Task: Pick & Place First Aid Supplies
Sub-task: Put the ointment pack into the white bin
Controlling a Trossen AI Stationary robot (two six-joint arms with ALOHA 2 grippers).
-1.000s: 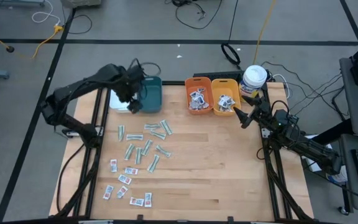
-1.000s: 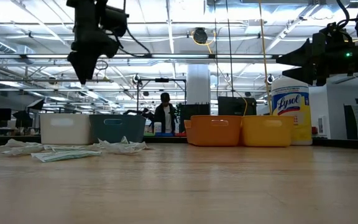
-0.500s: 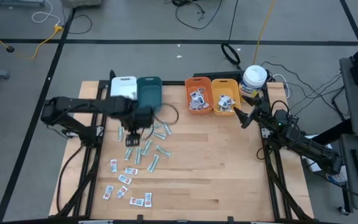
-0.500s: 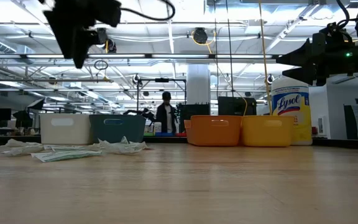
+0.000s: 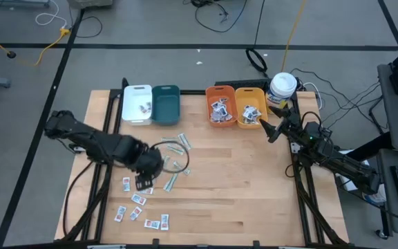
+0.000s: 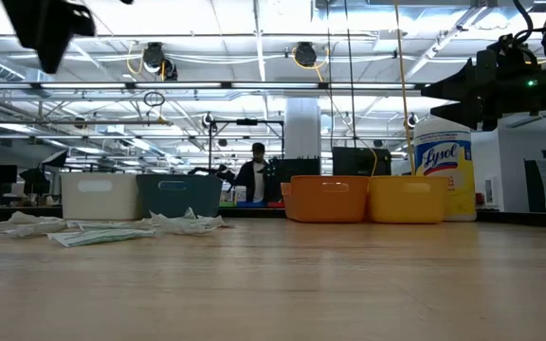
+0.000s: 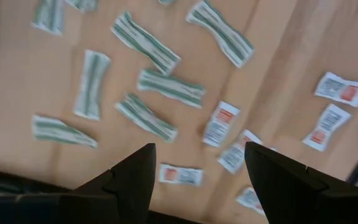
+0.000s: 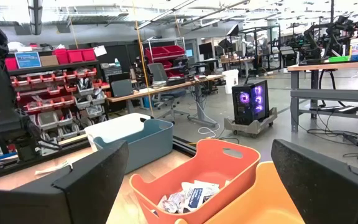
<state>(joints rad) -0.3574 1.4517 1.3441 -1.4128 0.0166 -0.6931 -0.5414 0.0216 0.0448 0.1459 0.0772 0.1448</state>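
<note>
Many small packets lie loose on the wooden table (image 5: 254,187), in front of the white bin (image 5: 137,104) and the teal bin (image 5: 166,104). The nearest ones, farthest from the white bin, are the small white packets with red print (image 5: 138,199). They are short flat rectangles, and they point many ways. Closer to the white bin lie the pale-green strips (image 5: 179,145). They are long and thin with darker green lines down the middle, and their long sides point every which way, some slanted, some nearly flat across.

The left gripper (image 7: 197,165) hangs above the packets, well in front of the white bin. Its two dark fingers (image 7: 129,177) are spread partly apart and hold nothing. A second ago it was up over the white bin; now it has come forward over the loose packets.

Far to the side of the white bin, past the two orange bins (image 5: 220,105) with white and blue packets inside, the right gripper (image 5: 265,128) waits near the Lysol canister (image 5: 282,88). Its fingers are wide apart and empty, just as before.
</note>
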